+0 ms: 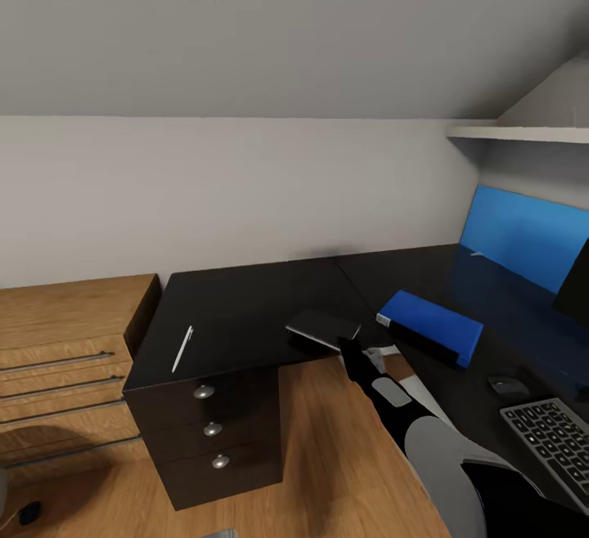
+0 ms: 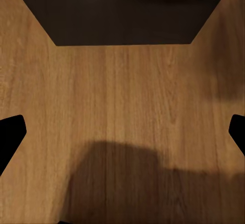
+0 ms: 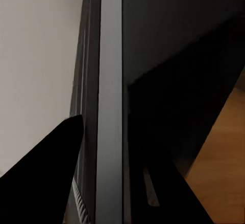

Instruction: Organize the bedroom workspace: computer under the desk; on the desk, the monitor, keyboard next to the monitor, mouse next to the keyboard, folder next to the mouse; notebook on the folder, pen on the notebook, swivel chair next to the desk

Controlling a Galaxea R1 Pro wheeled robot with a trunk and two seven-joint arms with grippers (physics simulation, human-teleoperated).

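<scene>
We work notebook step: right gripper (image 1: 353,351) clamped on notebook (image 1: 323,328) at desk (image 1: 237,309) edge, near blue folder (image 1: 431,326). Left gripper's state: cannot tell. Pen (image 1: 182,349) lies well apart. Next, we judge: lift notebook onto folder.

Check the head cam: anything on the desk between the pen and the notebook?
Nothing. In the head view the stretch of black desk between the white pen and the dark grey notebook is bare worktop.
</scene>
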